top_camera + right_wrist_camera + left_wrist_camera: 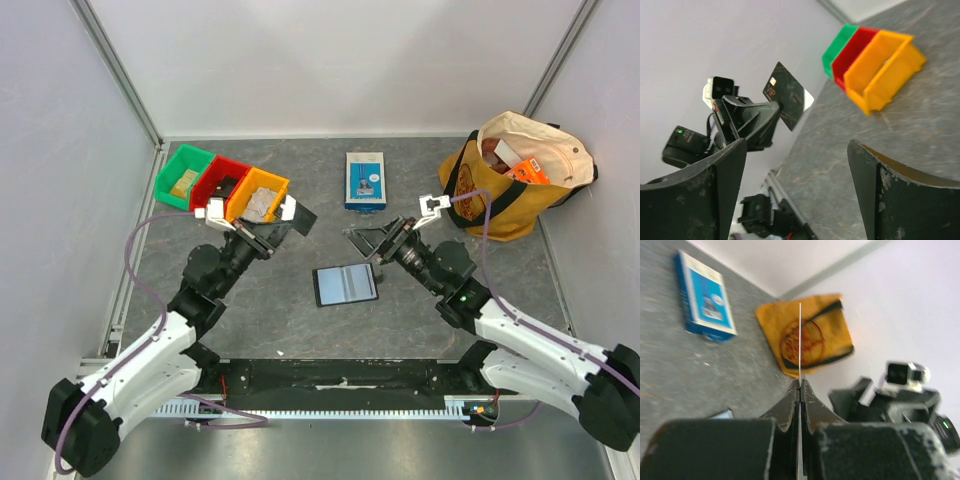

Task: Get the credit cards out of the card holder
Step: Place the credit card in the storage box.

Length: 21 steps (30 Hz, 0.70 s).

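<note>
The card holder [345, 284] lies open and flat on the table between the two arms, its bluish-grey inside facing up. One corner of the card holder [722, 414] peeks out beside my left fingers. My left gripper [272, 232] is raised above the table and shut on a black credit card [296, 218]. In the left wrist view the credit card [800, 340] shows edge-on as a thin line rising from the gripper [800, 385]. The right wrist view shows the card's [785, 95] dark face. My right gripper [365, 245] [797, 145] hangs open and empty, facing the left one.
Green [185, 177], red [222, 183] and orange [258, 195] bins stand at the back left, close behind my left gripper. A blue-and-white box [365, 180] stands at the back middle. A yellow bag [515, 175] sits at the back right. White walls enclose the table.
</note>
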{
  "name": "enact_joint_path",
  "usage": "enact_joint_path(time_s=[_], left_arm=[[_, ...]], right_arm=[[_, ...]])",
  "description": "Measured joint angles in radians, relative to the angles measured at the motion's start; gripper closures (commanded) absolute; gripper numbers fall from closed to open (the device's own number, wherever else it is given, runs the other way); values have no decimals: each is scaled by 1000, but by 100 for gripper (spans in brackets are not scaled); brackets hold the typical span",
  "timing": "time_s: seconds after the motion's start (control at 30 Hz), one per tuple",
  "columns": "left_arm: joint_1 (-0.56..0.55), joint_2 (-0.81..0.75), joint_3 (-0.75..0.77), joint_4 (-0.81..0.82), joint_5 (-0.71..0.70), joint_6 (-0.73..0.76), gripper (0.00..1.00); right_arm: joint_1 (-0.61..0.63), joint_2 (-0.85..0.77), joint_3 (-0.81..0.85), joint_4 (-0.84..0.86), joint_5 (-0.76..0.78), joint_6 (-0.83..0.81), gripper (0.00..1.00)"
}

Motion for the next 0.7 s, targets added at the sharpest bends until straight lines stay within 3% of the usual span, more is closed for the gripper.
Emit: enact_joint_path(time_s=[0.07, 0.23, 0.43, 0.7], left_arm=[[71, 3, 13, -45, 5, 3, 98], [280, 79, 66, -120, 85, 18, 98], [578, 285, 184, -210, 231, 48, 98], [803, 621, 444, -287, 334, 105, 98]], right_arm=[[0, -45, 1, -75, 44, -42, 2], [0, -92, 14, -265, 134, -122, 2], [0, -121, 14, -414, 192, -199, 2], [0, -151, 14, -479, 202, -250, 2]])
